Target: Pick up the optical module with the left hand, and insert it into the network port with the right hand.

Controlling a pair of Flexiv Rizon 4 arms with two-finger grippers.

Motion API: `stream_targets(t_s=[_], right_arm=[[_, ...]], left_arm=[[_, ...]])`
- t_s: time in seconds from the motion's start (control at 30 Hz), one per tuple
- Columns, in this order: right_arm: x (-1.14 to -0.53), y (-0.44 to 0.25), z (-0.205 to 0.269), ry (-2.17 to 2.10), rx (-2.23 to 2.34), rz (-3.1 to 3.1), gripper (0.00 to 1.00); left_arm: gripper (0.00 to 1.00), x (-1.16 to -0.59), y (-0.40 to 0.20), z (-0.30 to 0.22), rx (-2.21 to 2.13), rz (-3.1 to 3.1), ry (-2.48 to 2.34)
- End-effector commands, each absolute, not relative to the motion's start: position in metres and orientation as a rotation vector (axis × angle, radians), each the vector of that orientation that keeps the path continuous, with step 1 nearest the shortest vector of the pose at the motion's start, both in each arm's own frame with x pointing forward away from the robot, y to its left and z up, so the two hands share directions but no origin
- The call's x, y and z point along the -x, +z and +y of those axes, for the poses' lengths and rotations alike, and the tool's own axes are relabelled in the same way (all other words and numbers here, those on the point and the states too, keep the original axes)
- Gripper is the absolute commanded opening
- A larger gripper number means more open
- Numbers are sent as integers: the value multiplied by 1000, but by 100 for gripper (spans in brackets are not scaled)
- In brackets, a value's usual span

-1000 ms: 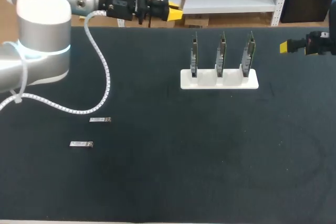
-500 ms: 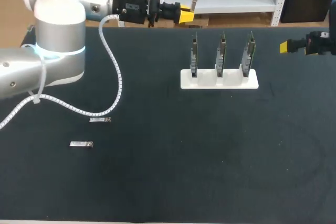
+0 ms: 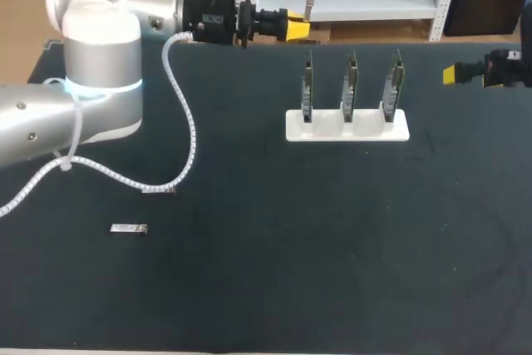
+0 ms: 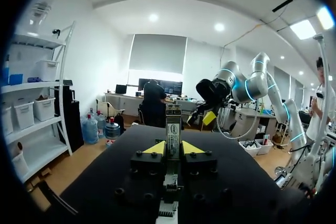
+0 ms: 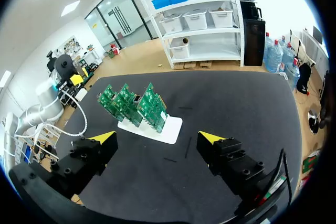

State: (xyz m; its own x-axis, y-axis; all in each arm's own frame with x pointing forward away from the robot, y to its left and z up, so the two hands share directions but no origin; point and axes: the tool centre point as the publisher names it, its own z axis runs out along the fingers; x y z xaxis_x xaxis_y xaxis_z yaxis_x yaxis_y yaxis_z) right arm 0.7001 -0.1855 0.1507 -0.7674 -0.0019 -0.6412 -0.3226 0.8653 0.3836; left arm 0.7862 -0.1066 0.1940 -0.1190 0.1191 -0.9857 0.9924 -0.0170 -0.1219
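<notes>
Left hand (image 3: 297,26) moved rt; wrist view shows optical module (image 4: 172,129) gripped.

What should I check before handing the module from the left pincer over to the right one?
1. Grip: left pincer shut on the optical module: ok.
2. Seating: module centred in the grip: ok.
3. Receiver: right pincer open, nothing in it: ok.
4. Handover range: pincers far apart across the table: not ok.
5. Target: three circuit boards standing in the white holder: ok.
6. Which board takes the module: cannot tell.
</notes>
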Motion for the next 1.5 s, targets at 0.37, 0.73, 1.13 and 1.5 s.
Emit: stream_targets(t_s=[0.37, 0.73, 1.13, 1.5], right_arm=[[-700, 151, -185, 633, 231, 2376, 100], [-700, 151, -185, 633, 231, 2376, 100], [-700, 151, -185, 633, 231, 2376, 100], [-700, 151, -185, 633, 231, 2376, 100]], left_arm=[[0, -774, 183, -114, -1182, 1364, -1222], [0, -776, 180, -117, -1215, 1351, -1201], [0, -777, 177, -118, -1208, 1375, -1190], [0, -771, 171, -117, -1201, 1393, -1207]])
